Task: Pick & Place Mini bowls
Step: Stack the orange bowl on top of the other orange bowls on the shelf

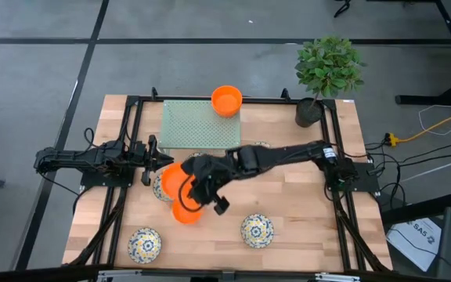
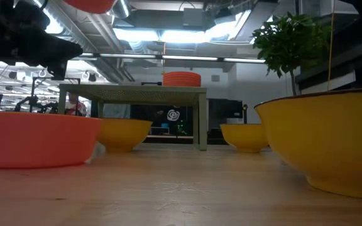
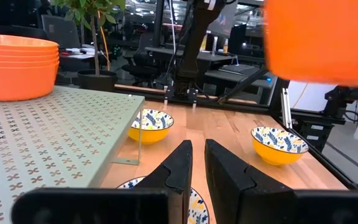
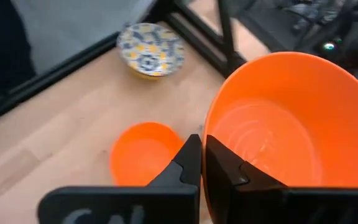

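- We see the right hand [image 1: 185, 190] reaching across mid-table, its fingers [image 4: 191, 163] pinched on the rim of an orange mini bowl [image 4: 278, 134] that hangs above the wood.
- Below it a second orange bowl [image 4: 143, 154] sits on the table [image 1: 288, 196], with a floral bowl [image 4: 150, 49] near the table's edge.
- We spot the left hand [image 1: 149, 162] waiting at the left side, fingers [image 3: 178, 167] drawn almost together around nothing, just over another floral bowl [image 1: 163, 186].
- A stack of orange bowls [image 1: 226, 100] rests on the green perforated stand [image 1: 198, 125].
- Another patterned bowl [image 1: 257, 229] sits near the front edge, and a potted plant [image 1: 326, 70] stands in the far right corner.
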Controlling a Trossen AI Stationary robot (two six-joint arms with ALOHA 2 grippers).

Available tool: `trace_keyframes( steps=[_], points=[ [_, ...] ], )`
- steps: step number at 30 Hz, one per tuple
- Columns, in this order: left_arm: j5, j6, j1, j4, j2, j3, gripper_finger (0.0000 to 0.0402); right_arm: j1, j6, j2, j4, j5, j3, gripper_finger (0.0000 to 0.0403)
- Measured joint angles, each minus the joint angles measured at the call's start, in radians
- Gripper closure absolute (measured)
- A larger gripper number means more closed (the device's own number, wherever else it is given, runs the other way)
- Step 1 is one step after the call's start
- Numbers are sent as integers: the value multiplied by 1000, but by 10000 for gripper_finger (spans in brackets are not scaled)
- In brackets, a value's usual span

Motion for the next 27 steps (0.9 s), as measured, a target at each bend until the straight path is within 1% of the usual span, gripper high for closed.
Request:
trace_keyframes(
  steps=[15,21,27],
  points=[
    [0,0,0,0,0,0,363,-184,-6,-83,-29,0,0,392],
    [0,0,0,0,0,0,363,-261,-8,-91,-59,1,0,392],
    [0,0,0,0,0,0,363,-336,-18,-93,-73,28,0,392]
  ],
)
